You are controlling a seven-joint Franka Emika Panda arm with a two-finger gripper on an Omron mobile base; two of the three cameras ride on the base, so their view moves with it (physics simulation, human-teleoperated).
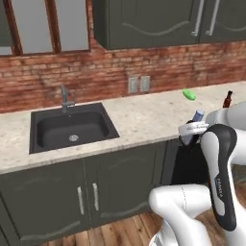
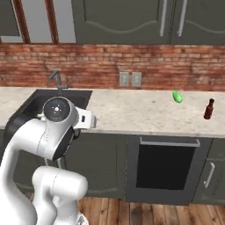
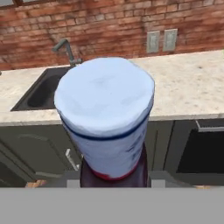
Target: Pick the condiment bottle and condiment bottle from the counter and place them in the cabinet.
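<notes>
Above the counter's (image 1: 144, 120) front edge, right of the sink (image 1: 72, 127): gripper (image 3: 114, 177) clamped on a white-capped bottle (image 3: 106, 118), held aloft off the stone. Farther right, near the brick wall, a dark bottle (image 2: 209, 109) standing upright beside a green item (image 2: 177, 96).

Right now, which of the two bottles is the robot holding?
The white-capped bottle, clamped in the jaws out in front of the counter. The dark brown bottle stands untouched on the counter's right end.
</notes>
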